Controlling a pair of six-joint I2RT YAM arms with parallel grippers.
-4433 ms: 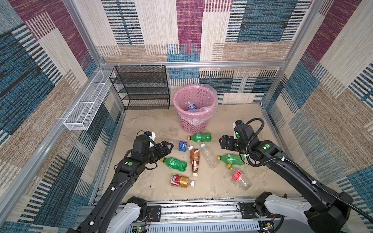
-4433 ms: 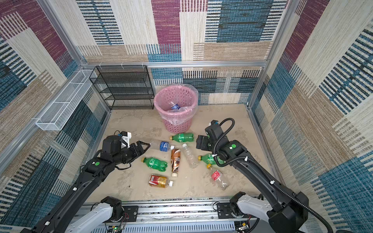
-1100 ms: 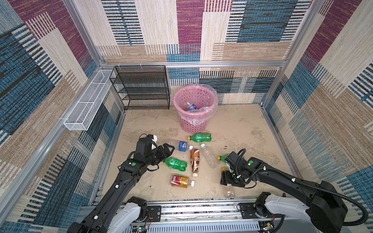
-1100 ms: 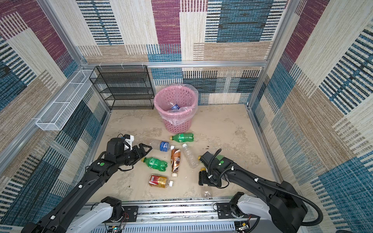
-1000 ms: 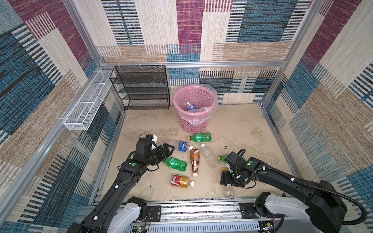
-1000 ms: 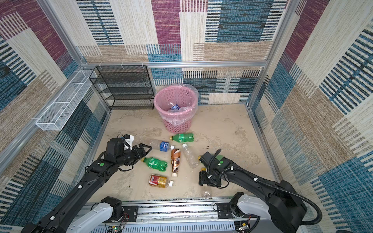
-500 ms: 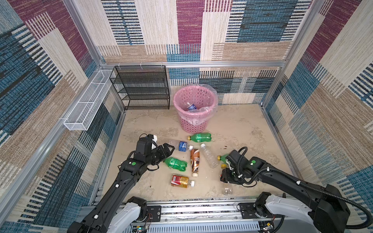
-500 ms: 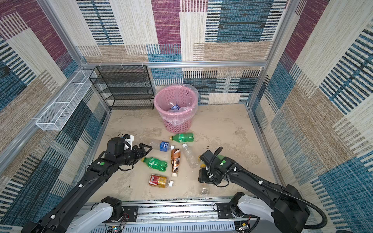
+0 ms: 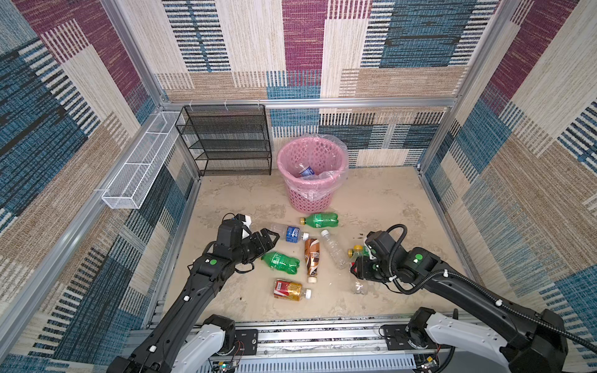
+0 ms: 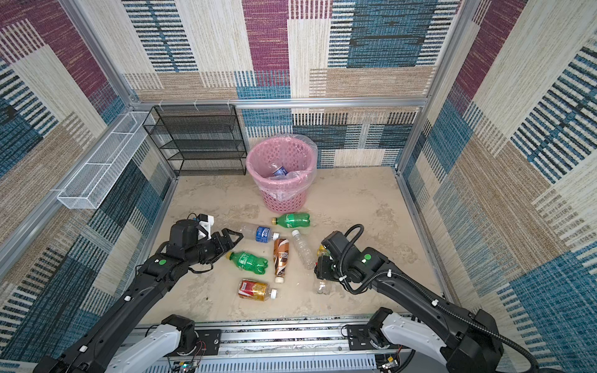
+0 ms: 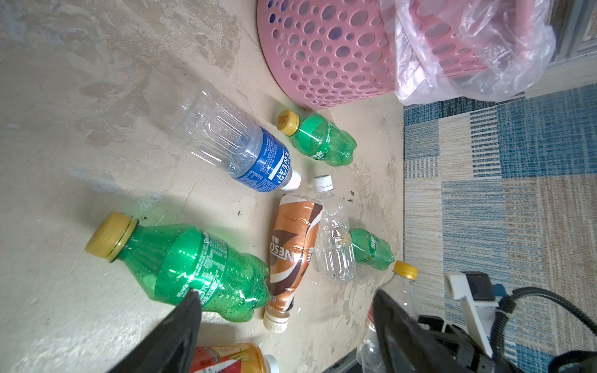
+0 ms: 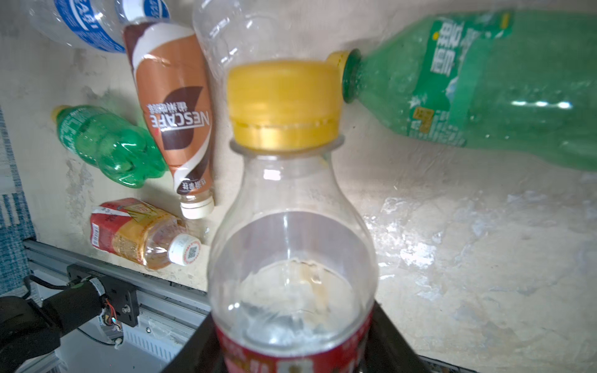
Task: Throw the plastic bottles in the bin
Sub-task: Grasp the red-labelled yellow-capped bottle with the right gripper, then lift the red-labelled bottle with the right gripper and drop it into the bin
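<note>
Clamping the clear red-labelled bottle [image 12: 290, 258], the right gripper [image 9: 359, 270] was closed on it, while the left gripper [image 9: 266, 244] stood open just beside a green bottle [image 9: 280, 262].

Bin [image 9: 310, 200] at back, rack [image 9: 226, 139] to its left, bottles [image 9: 280, 262] in front, another bottle [image 9: 305, 170] inside.

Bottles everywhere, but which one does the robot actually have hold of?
The clear bottle with the red label and yellow cap, clamped in the right gripper; the others lie loose on the floor or in the bin.
</note>
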